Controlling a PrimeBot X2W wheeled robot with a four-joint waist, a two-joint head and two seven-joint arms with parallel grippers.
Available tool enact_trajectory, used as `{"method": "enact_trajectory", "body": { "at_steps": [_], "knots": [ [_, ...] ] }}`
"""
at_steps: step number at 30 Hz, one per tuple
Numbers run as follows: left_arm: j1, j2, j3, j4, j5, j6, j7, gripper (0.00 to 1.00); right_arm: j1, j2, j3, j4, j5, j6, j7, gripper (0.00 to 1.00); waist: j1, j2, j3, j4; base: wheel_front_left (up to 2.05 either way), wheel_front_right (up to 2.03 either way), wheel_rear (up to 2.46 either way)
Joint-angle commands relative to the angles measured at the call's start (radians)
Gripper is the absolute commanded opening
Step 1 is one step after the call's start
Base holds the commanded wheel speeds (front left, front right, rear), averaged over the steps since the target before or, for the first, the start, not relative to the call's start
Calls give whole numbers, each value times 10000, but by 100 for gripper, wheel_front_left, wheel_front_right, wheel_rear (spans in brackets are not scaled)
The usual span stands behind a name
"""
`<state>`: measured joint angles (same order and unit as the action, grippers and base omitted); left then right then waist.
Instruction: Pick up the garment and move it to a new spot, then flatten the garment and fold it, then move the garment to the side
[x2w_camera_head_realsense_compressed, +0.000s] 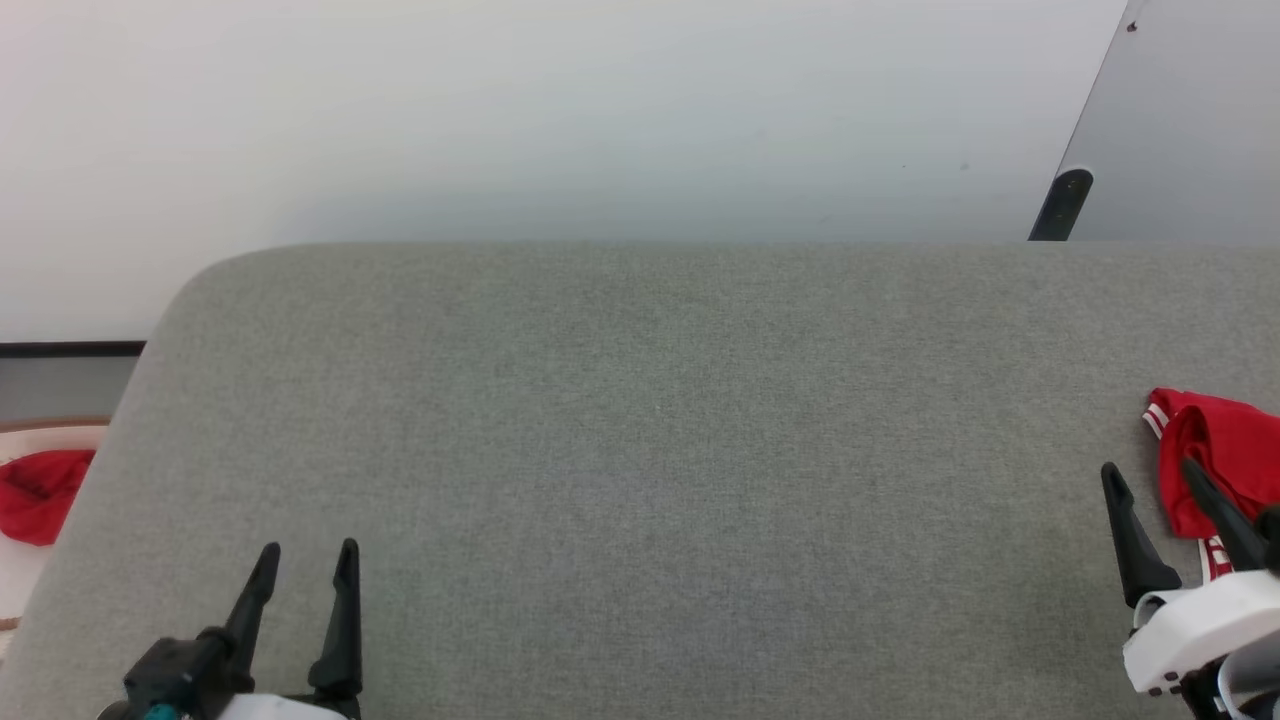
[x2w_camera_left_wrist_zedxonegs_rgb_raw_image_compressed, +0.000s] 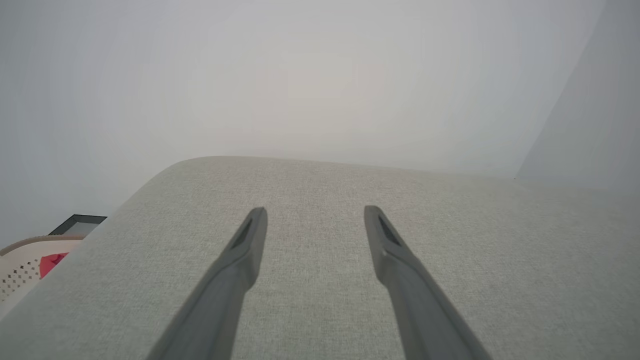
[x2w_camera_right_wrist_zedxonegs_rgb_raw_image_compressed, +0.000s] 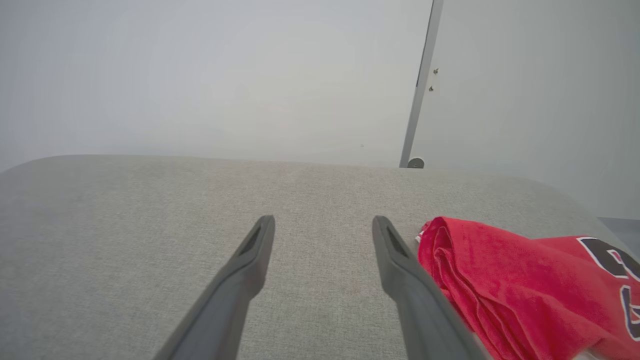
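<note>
Grey cushioned surface (x2w_camera_head_realsense_compressed: 640, 450) bears the jersey (x2w_camera_head_realsense_compressed: 1225, 445), bunched in folds at its right edge, black lettering partly showing. Right gripper (x2w_camera_head_realsense_compressed: 1149, 468) hangs just beside it, fingers spread with nothing between, the outer one along the red folds. Left gripper (x2w_camera_head_realsense_compressed: 309, 547) sits well apart at lower left, fingers likewise spread. Off the left edge lies a red scrap (x2w_camera_head_realsense_compressed: 40, 490).

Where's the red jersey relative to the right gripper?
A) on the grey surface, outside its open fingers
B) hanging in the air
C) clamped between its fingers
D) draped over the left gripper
A: the jersey lies bunched on the grey surface beside the open right gripper, with bare surface between its fingers.
</note>
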<state>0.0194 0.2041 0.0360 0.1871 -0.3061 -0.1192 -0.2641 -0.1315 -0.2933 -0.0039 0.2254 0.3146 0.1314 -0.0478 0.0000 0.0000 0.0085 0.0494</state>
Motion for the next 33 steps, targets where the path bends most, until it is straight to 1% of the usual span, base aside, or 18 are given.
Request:
{"method": "enact_trajectory", "body": {
  "at_steps": [1,8,13,21,33],
  "knots": [
    [164,-35,52,-170,93,-33,7,100,256,142,-208,-302,-110,-16,94,100,0,0,20,23,0,0,0],
    [730,-199,216,-965,296,131,6,100,1206,658,-839,-1674,-463,-16,466,100,0,0,174,-4,0,0,0],
    [877,-282,274,-1207,293,136,6,100,1503,876,-1073,-2243,-596,-16,699,100,0,0,240,-45,0,0,0],
    [793,-310,228,-1176,250,118,6,100,1580,982,-1073,-2536,-655,-16,876,100,0,0,204,-117,0,0,0],
    [838,-296,205,-1231,262,133,6,100,1646,1034,-1193,-2625,-631,-16,867,100,0,0,100,-188,0,0,0]
  ]
}}
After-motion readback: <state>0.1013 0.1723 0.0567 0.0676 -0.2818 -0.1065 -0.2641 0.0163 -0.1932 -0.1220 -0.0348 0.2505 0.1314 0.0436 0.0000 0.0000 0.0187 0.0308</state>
